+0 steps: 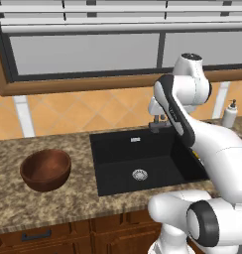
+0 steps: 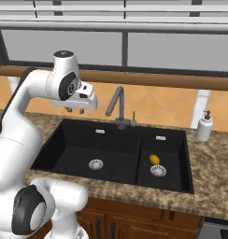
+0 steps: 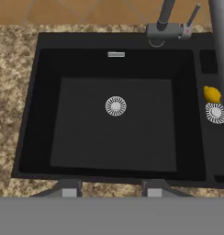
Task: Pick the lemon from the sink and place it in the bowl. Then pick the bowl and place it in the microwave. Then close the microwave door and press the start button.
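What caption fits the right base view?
Gripper hovers above the sink's large basin; the lemon lies in the small one.

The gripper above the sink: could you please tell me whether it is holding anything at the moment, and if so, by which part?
Nothing is held. The gripper hangs above the sink with bare fingers, while the lemon lies by a drain.

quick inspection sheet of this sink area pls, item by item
surface: speckled granite counter around the black double-basin sink
job's things: lemon in the smaller basin beside its drain; wooden bowl upright and empty on the counter, apart from the sink
clutter: soap dispenser on the counter
grippers: gripper above the larger basin, holding nothing, jaws apart
cables: nothing seen
surroundings: grey faucet behind the sink, orange tiled wall, window above
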Robot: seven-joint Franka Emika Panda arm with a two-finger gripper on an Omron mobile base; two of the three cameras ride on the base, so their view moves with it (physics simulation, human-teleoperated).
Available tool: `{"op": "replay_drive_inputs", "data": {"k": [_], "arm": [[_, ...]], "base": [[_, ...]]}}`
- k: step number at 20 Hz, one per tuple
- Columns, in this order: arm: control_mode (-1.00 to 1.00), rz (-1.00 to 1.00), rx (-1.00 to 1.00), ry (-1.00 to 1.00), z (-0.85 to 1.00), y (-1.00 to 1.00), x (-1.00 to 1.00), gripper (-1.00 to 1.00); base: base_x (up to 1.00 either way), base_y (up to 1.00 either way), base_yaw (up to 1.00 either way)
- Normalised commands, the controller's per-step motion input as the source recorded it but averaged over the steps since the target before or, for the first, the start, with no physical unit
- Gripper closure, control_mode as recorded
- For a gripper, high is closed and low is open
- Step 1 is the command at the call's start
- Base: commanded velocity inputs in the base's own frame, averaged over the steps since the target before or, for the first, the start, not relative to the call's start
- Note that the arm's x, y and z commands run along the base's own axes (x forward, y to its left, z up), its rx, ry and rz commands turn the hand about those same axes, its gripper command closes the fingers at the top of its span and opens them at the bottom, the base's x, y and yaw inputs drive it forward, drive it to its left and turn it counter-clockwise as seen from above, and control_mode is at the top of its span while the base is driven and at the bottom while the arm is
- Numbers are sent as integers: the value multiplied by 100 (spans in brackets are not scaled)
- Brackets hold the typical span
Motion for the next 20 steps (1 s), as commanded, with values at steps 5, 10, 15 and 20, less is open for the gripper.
{"op": "replay_drive_inputs", "data": {"k": [5, 10, 15, 20], "arm": [[-100, -3, 16, 0, -8, -65, -3, -100], [-100, -22, 28, 3, -34, -100, 5, -100], [-100, -51, 17, 25, -47, -68, 16, -100], [-100, -22, 26, 11, -28, -97, 13, -100]], "base": [[0, 0, 0], [0, 0, 0], [0, 0, 0], [0, 0, 0]]}}
